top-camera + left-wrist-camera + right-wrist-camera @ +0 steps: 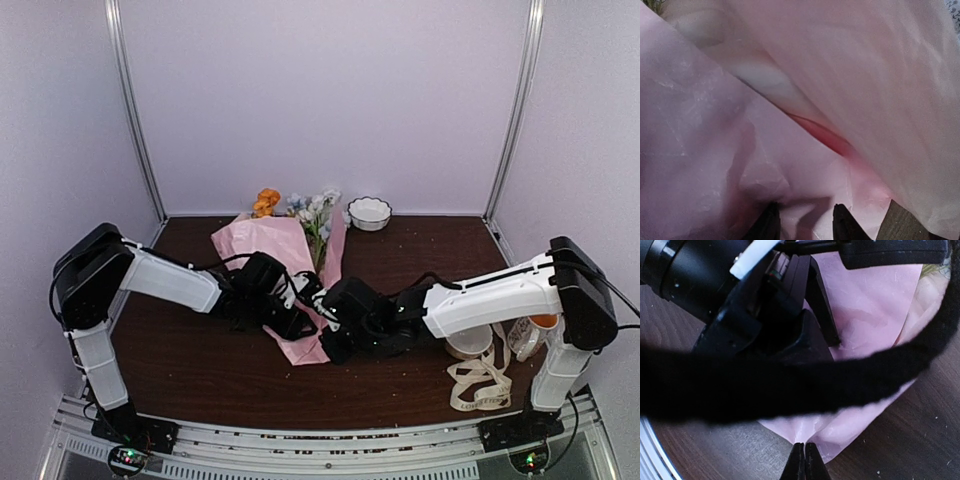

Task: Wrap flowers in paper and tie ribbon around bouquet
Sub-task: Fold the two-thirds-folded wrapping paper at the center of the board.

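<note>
The left gripper (805,226) has its fingers (769,225) standing apart and set down on the paper (740,125) — a crumpled fold of the pink sheet sits in the gap between them. Ahead of it the sheet lies in overlapping layers.

The right gripper (804,462) has its fingers together, tips right at the paper's pointed near corner. Whether any of the sheet is caught between them cannot be told. Just beyond those tips the left gripper stands on the same sheet, the two close together.

Past both, at the paper's far end, the flowers (312,215) — white, pale blue and orange blooms — poke out, with a white bowl (369,212) just beside them. The ribbon (480,385) lies in loose loops on the dark wooden table (400,260), well behind the right gripper, near that arm's base.
</note>
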Motion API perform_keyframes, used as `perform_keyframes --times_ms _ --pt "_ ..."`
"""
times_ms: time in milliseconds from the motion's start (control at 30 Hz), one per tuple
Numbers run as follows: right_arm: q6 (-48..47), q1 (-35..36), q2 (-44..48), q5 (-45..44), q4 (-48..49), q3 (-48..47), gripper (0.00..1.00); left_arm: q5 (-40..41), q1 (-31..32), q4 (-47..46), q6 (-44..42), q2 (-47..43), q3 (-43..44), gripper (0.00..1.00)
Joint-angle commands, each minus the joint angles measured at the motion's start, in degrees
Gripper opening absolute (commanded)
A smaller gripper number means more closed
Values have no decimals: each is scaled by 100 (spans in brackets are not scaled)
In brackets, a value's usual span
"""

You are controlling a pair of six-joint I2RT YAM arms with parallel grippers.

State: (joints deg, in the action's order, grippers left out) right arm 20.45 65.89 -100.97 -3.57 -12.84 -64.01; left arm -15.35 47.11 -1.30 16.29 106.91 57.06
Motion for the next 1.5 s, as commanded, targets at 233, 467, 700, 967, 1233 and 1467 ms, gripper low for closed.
perform_keyframes --times_ms 233,467,700,967,1233,1467 --pt "-904 77 -1001 -569 238 -546 0 -733 -339 -1514 978 -533 -779 43" --pt "-726 79 -1418 -494 0 -518 0 -607 -369 -1229 1081 -1196 -884 48" --pt "-719 78 -1622 -529 -395 -827 0 -163 -387 -226 803 -1608 -803 51" --pt "-677 17 -1857 -208 -574 -978 0 922 -621 705 280 -1538 -822 55" --pt "-647 -45 -1821 -112 -634 -932 0 1207 -803 645 217 -1828 -958 55" --pt "-717 -33 -1744 -312 -811 -1086 0 1134 -954 430 84 -1125 -467 56"
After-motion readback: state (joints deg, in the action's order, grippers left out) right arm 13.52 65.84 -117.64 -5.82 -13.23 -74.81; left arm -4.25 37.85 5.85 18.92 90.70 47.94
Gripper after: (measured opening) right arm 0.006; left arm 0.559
